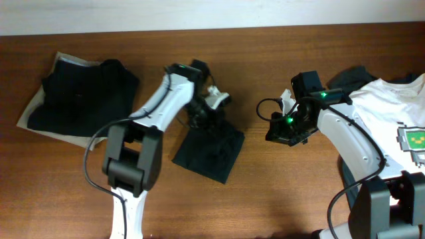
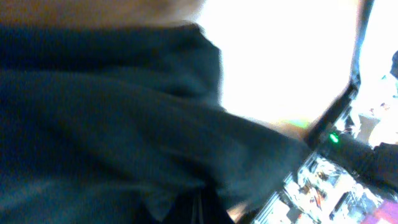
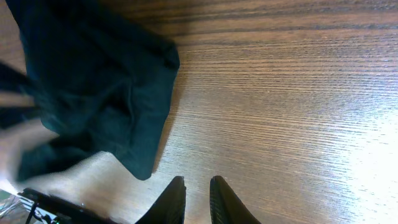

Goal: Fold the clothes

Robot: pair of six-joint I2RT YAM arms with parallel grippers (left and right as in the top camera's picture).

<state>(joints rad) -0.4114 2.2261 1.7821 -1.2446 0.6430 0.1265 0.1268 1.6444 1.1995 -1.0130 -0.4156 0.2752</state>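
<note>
- Already, at the far left of the desk, a stack of dark clothes lies folded on a beige piece; that share of the job looks finished
- Just right of it, near the middle, the black garment rises in a tent to the left fingers over a roughly square base, so I judge its folding still under way
- The left fingers are at the garment's upper edge, dark against dark cloth; the left wrist view is filled with blurred black fabric and shows no fingers, but they are shut and most likely pinching the cloth
- Further right, the right fingers hang above bare wood, clear of the garment's corner, nearly pressed together with a thin gap and nothing between them
- At the far right a white T-shirt with a green pixel print lies spread and unfolded, with a dark piece rumpled behind it; these too are work left, so the task seems roughly at its midpoint
</note>
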